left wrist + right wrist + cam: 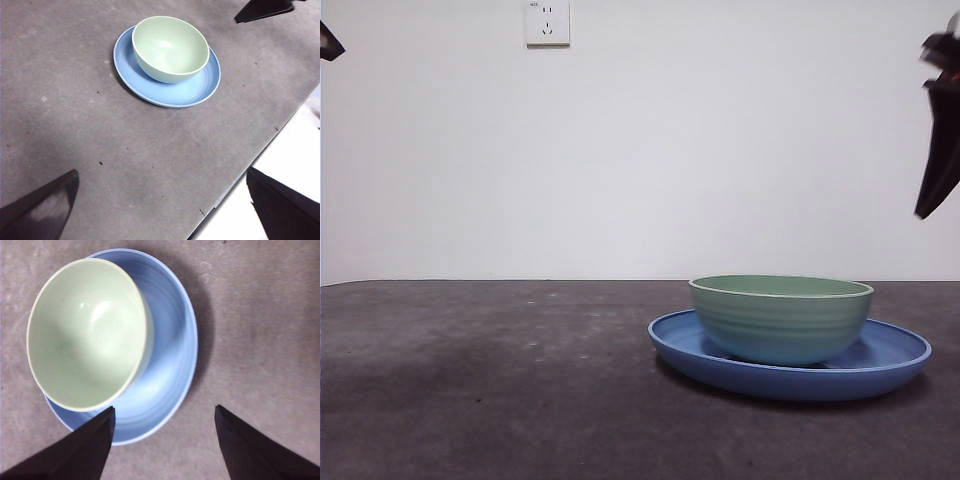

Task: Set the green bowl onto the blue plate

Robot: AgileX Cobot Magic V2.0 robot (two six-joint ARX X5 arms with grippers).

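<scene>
Even bright light, glare inside green bowl [87, 332], soft shadow beside blue plate [170, 365], sharp focus

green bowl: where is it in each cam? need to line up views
Front view: green bowl low, right of centre.
Left wrist view: bowl near the top, centre.
Right wrist view: bowl large, left half.
Shared landmark: the blue plate under it.
</scene>
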